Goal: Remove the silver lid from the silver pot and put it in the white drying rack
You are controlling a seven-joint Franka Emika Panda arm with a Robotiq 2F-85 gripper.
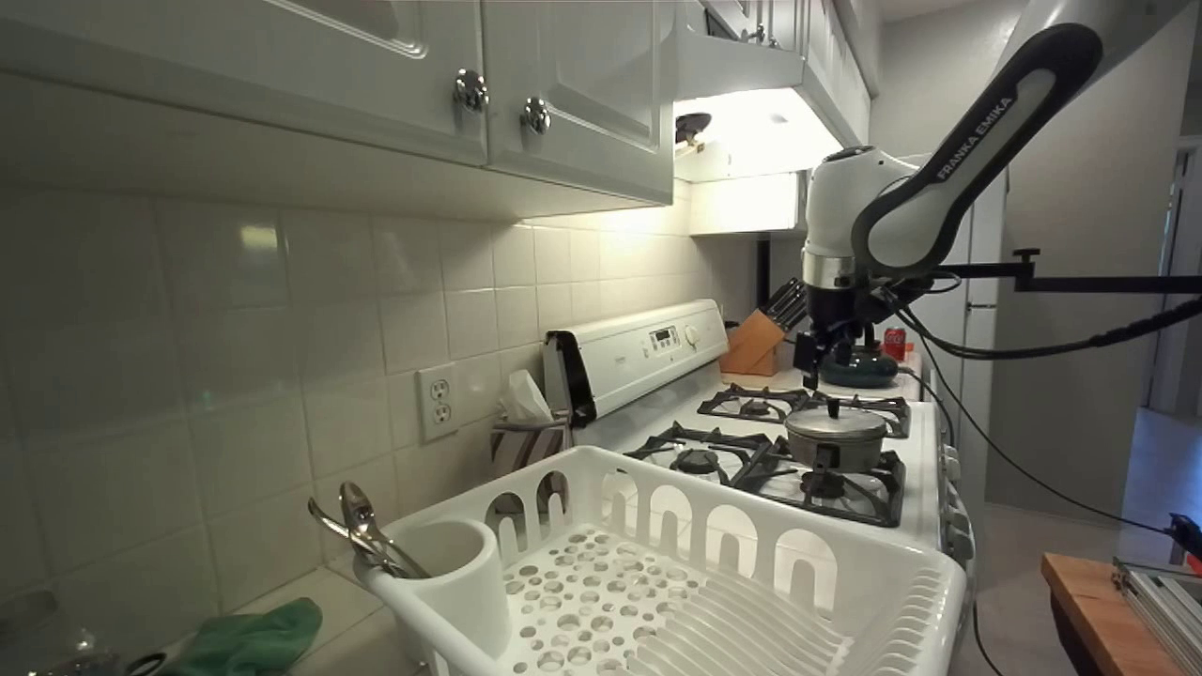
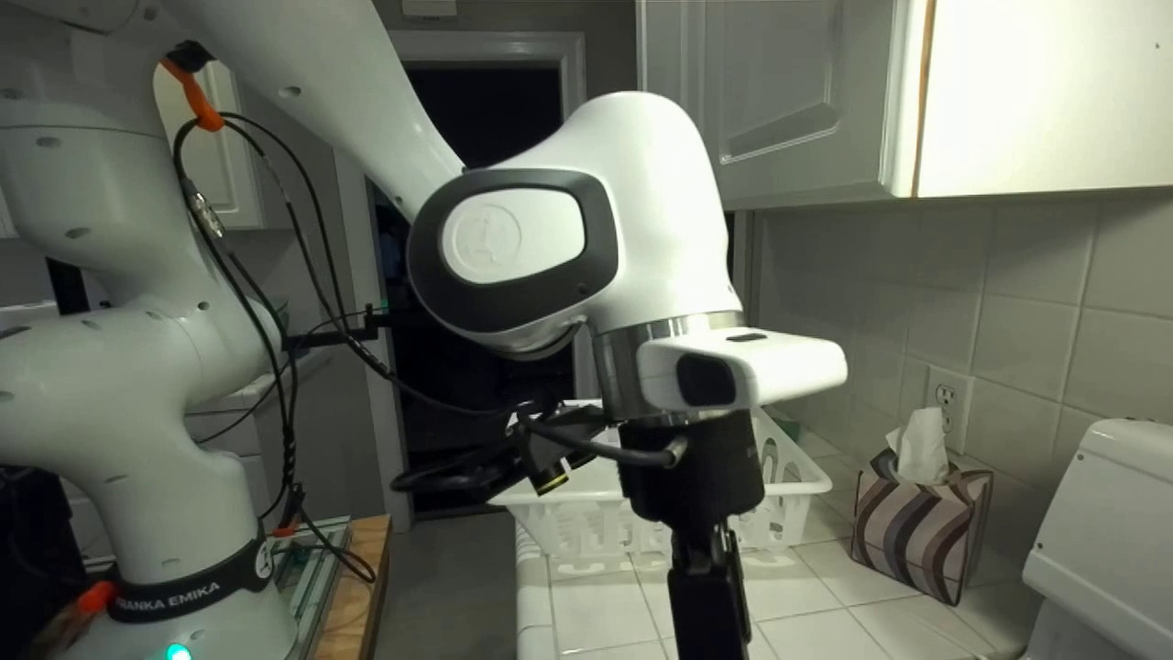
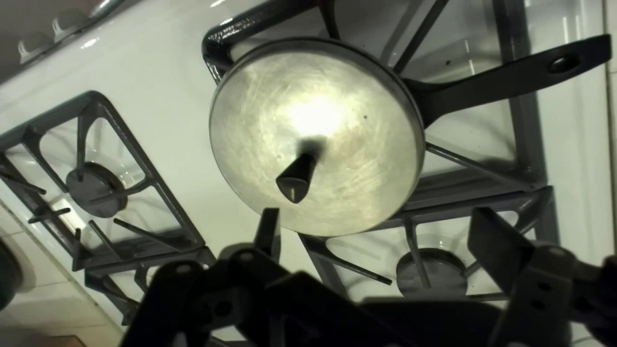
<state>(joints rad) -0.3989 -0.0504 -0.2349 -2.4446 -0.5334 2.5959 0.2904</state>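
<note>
Your gripper point(image 3: 378, 231) is released, its fingers point(image 3: 496, 246) spread wide apart above the stove point(image 3: 168, 111). The silver lid point(image 3: 361, 159) sits on the silver pot point(image 1: 845, 455), which stands on a burner grate point(image 3: 530, 149). In the wrist view you can see the lid's black knob point(image 3: 295, 180), nearer the finger on the picture's left, and the pot's black handle point(image 3: 501, 82) reaching out to the picture's right. In an exterior view you have the gripper higher than the lid, near the knob and apart from it.

The white drying rack point(image 1: 883, 582) shows in both exterior views, standing on the tiled table point(image 2: 605, 610) next to the stove; in an exterior view your arm point(image 2: 660, 202) covers part of it. At the rack's corner you can see a cutlery cup point(image 1: 460, 591) with metal utensils point(image 1: 362, 526) leaning out at its rim, and a green cloth point(image 1: 254, 638) lies just beside the rack. A striped tissue box point(image 2: 916, 527) stands between rack and stove. Beyond the stove you can make out a knife block point(image 1: 751, 345), a dark rounded vessel point(image 1: 862, 368) and a red can point(image 1: 895, 344)
</note>
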